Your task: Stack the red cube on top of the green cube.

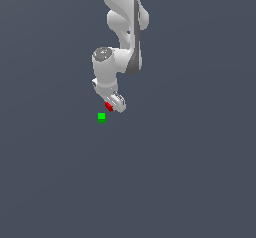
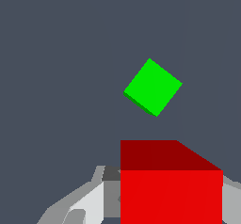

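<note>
Fingers (image 2: 89, 204) closed on the red cube (image 1: 108, 106), one visible on each side of it in the wrist view, so the cube is pinched between them and carried, not resting on anything. In the wrist view the red cube (image 2: 171, 190) fills the near foreground, square-on to the camera, its darker upper face showing. The gripper (image 1: 111, 107) is pointing down from the white Panda arm (image 1: 122, 37), cube tucked at its tip.

Green cube (image 1: 102, 117) sits alone on the grey counter (image 1: 190, 172), just beside the gripper tip toward the exterior view's left and a bit lower in that picture. Not touching the red one. From the wrist camera the green cube (image 2: 153, 87) appears rotated relative to the red cube's edges, a diamond shape, clear gap between the two.

Judgement: transport step, red cube gripped and brought near but not yet over the green one. Height above the counter can't be read for sure. The next move likely calls for centring over the green cube; the yaw mismatch probably matters little for stacking, but an off-centre drop could tip such a tiny cube off.
</note>
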Action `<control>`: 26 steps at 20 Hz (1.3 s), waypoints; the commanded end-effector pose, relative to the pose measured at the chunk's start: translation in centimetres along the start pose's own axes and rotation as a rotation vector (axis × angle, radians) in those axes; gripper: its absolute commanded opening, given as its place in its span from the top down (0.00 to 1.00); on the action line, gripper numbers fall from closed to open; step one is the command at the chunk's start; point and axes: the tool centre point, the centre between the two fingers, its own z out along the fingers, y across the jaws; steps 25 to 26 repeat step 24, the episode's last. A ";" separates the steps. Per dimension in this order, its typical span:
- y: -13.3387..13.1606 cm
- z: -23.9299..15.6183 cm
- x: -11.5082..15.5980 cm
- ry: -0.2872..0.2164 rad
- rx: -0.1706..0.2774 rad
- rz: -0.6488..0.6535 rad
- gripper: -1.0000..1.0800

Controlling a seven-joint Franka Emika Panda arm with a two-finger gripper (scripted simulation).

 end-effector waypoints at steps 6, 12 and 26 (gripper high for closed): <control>0.8 1.9 4.3 0.000 0.001 -0.001 1.00; 1.1 2.5 5.8 -0.001 0.002 -0.001 1.00; 1.1 2.6 5.9 -0.001 0.002 -0.001 0.04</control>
